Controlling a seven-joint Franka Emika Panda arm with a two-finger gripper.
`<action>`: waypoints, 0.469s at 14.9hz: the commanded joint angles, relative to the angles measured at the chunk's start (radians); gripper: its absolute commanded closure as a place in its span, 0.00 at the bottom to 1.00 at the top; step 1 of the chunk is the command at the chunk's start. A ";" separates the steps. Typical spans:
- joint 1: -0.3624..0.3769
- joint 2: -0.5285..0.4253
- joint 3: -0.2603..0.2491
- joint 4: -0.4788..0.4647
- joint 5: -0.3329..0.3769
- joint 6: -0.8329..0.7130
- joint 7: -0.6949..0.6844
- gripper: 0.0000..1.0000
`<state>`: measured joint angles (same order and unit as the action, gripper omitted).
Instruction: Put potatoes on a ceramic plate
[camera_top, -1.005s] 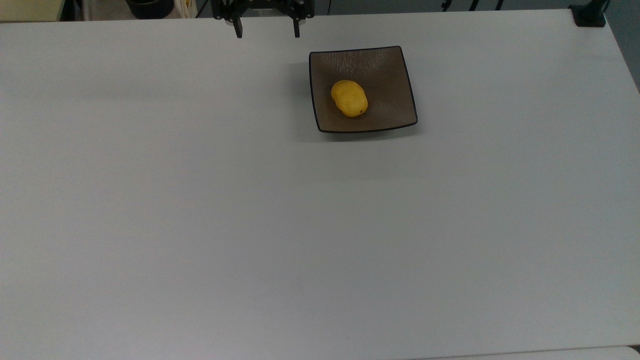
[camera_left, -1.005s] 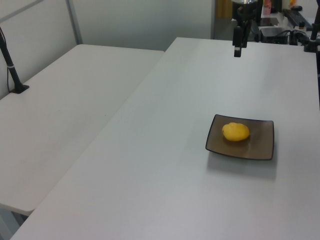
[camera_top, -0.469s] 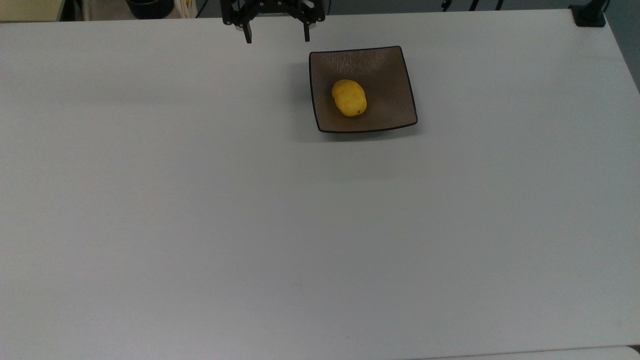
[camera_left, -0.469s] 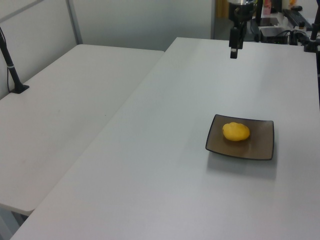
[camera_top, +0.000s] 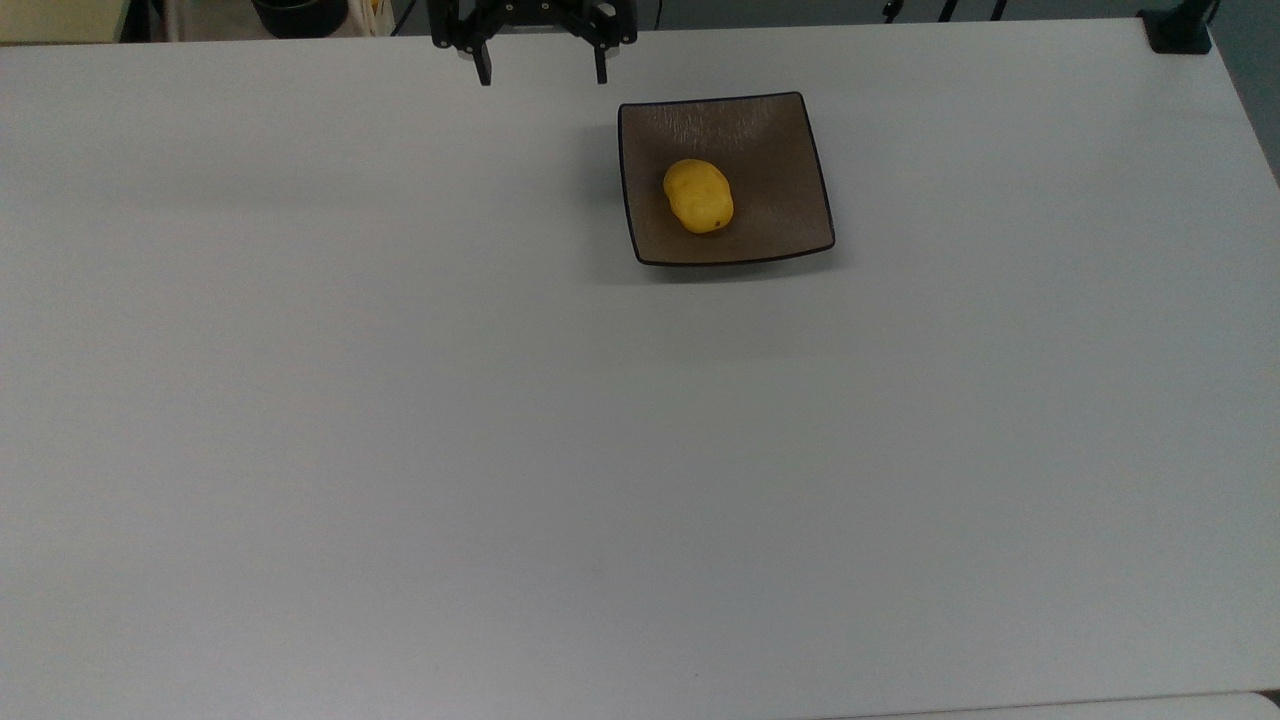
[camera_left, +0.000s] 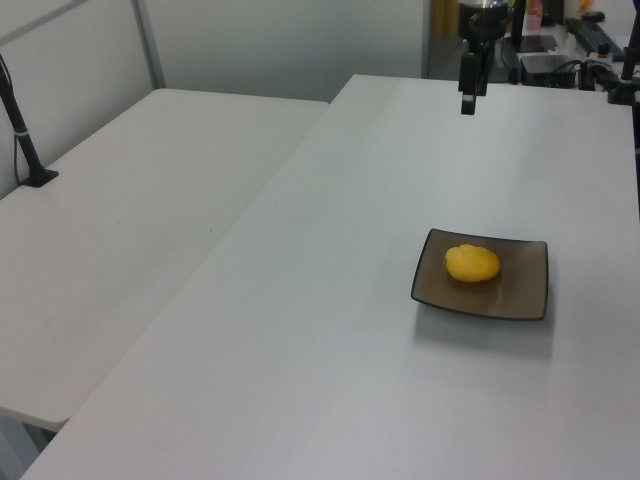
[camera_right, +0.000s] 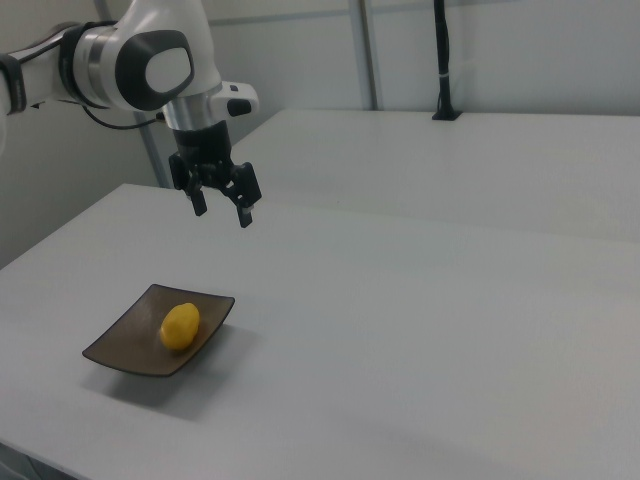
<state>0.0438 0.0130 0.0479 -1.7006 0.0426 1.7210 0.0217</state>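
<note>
Potato (camera_top: 698, 197) sits on the plate (camera_top: 780, 150); it looks light, firm, smooth and prone to roll, best gripped across its short middle. Hand (camera_top: 541, 68) hangs spread, empty.

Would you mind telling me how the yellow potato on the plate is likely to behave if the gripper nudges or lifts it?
The potato looks smooth and egg-shaped, so a nudge would probably roll it. The plate's slightly upturned edges may stop it. It appears firm and small, likely light, though its rounded sides might slip between the open gripper's narrow fingers.
</note>
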 joint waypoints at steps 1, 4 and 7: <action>0.071 -0.004 -0.080 0.007 0.008 0.002 -0.017 0.00; 0.064 -0.005 -0.080 0.007 0.011 0.000 -0.017 0.00; 0.059 -0.005 -0.082 0.007 0.011 0.000 -0.017 0.00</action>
<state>0.0903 0.0130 -0.0136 -1.7001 0.0427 1.7210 0.0209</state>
